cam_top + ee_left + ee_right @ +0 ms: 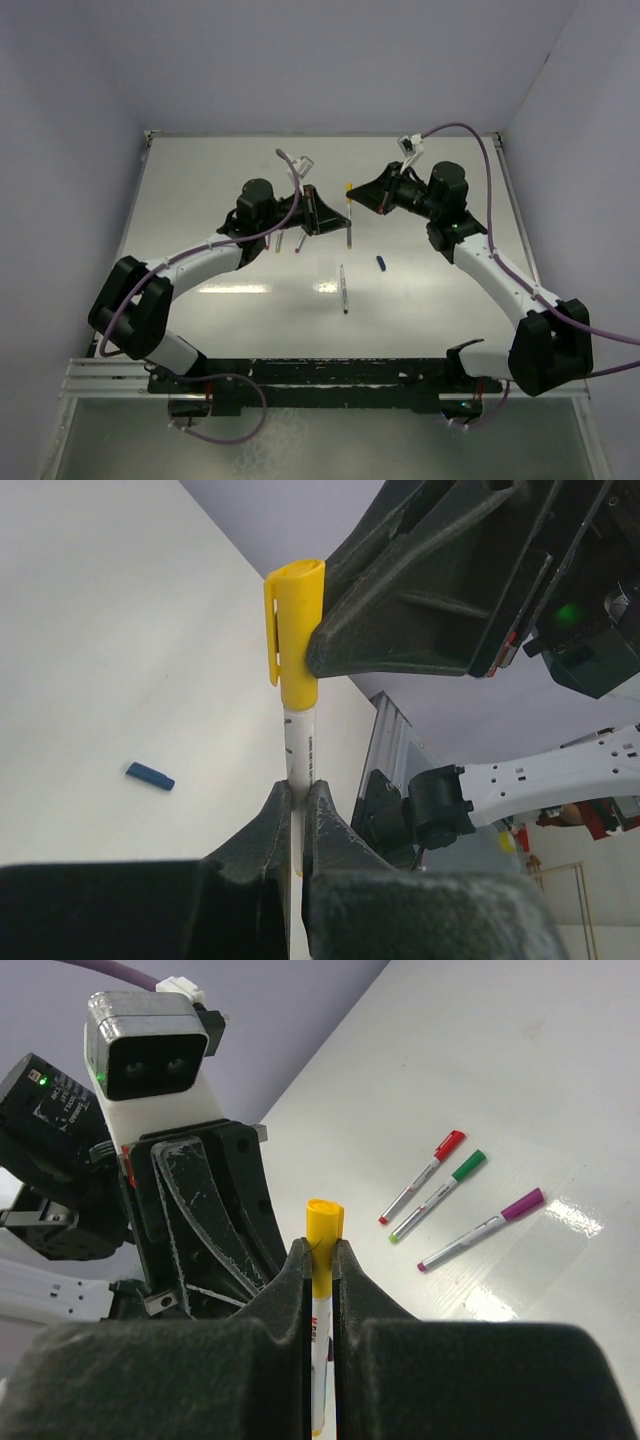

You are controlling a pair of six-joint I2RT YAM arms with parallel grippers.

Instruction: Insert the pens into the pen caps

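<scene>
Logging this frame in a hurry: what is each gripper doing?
Left gripper: shut on the thin white-barrelled stick pen.
Right gripper: shut on the small yellow plastic cap.

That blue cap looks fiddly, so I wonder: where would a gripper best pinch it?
Probably at mid-length of the blue cap, pinching its two long sides and coming straight down: it lies flat on the table, long and narrow.

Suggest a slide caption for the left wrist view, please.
Left gripper clamps the pen, right gripper holds the yellow cap on its end; blue cap lies on the table.
</scene>
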